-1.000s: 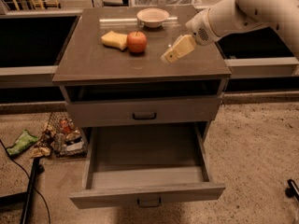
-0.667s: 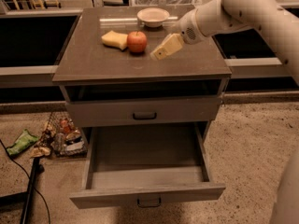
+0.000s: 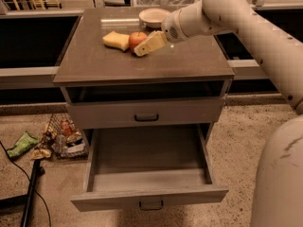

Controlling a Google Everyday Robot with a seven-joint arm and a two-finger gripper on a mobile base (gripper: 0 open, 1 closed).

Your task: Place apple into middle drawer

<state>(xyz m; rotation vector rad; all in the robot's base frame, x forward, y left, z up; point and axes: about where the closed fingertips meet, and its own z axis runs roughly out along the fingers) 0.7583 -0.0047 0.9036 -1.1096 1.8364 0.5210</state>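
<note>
The red apple (image 3: 136, 38) sits on the cabinet top (image 3: 142, 63) toward the back, next to a yellow sponge (image 3: 116, 40). My gripper (image 3: 141, 49) reaches in from the right on a white arm (image 3: 246, 22), and its tan tip lies against the apple's right front side, low over the top. The middle drawer (image 3: 149, 152), grey with a small dark handle (image 3: 151, 205), is pulled wide open below and holds nothing. The drawer above it (image 3: 147, 112) is shut.
A white bowl (image 3: 154, 17) stands behind the apple. On the floor at the left are a wire basket of snack packets (image 3: 66, 136), a green bag (image 3: 21, 143) and a black pole with a cable (image 3: 31, 188). Dark benches flank the cabinet.
My gripper has moved left across the cabinet top, from well right of the apple to right beside it. The apple, sponge and drawers have not moved.
</note>
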